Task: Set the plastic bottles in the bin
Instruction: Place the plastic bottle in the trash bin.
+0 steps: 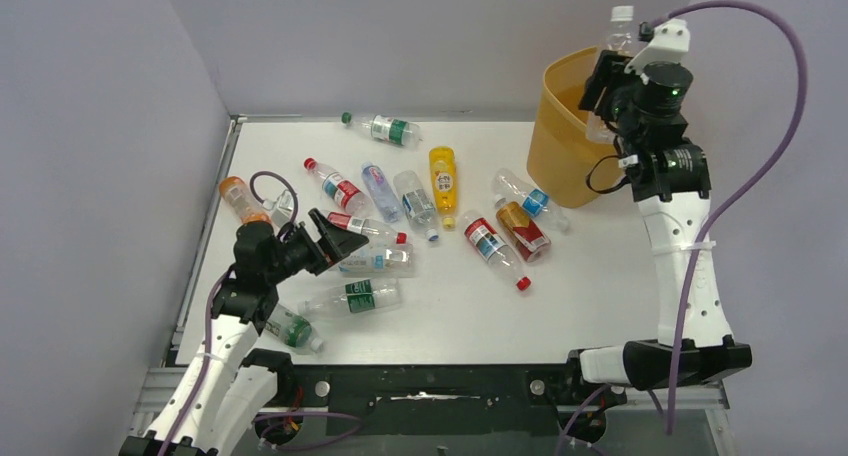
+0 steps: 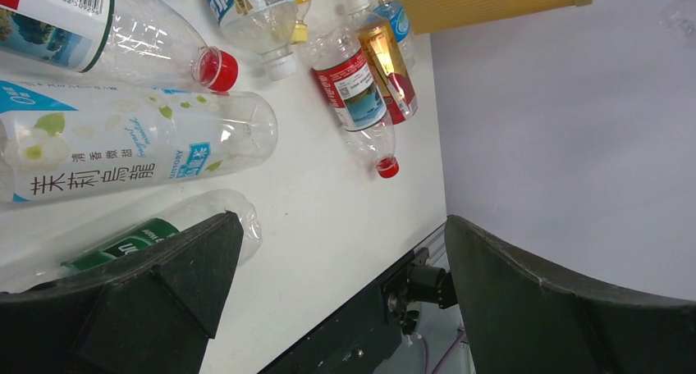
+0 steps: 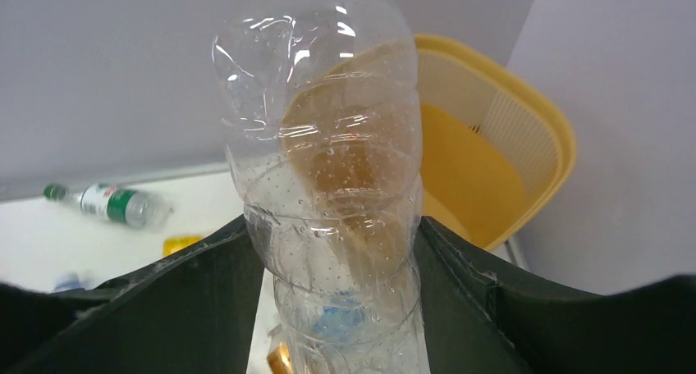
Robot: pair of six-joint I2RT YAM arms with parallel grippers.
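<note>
Starting at the left, my left fingers (image 1: 340,238) stand spread wide and hold nothing. They are held well above the left part of the bench (image 1: 570,296), over loose bottles. An orange bottle (image 1: 240,198) lies at the left edge. A green-labelled bottle (image 1: 355,296) lies below the fingers. In the left wrist view it (image 2: 139,234) is right beside one finger (image 2: 164,292), with a white-and-blue-labelled bottle (image 2: 123,148) lying next to it.

Across the middle of the bench the other plastic bottles lie scattered on their sides. Among them are a yellow one (image 1: 443,176) and a red-labelled one with a red cap (image 1: 490,241). A clear one with a green cap (image 1: 385,128) lies alone near the far edge.

At the right, the bin (image 1: 560,146) stands upright on the far-right corner of the bench. My right fingers (image 1: 605,81) are raised at its rim and closed on a clear bottle (image 1: 620,24). The bottle is upright with its white cap on top. In the right wrist view the bottle (image 3: 328,185) sits between the two fingers (image 3: 205,308), and the bin's open mouth (image 3: 550,120) shows behind it.
</note>
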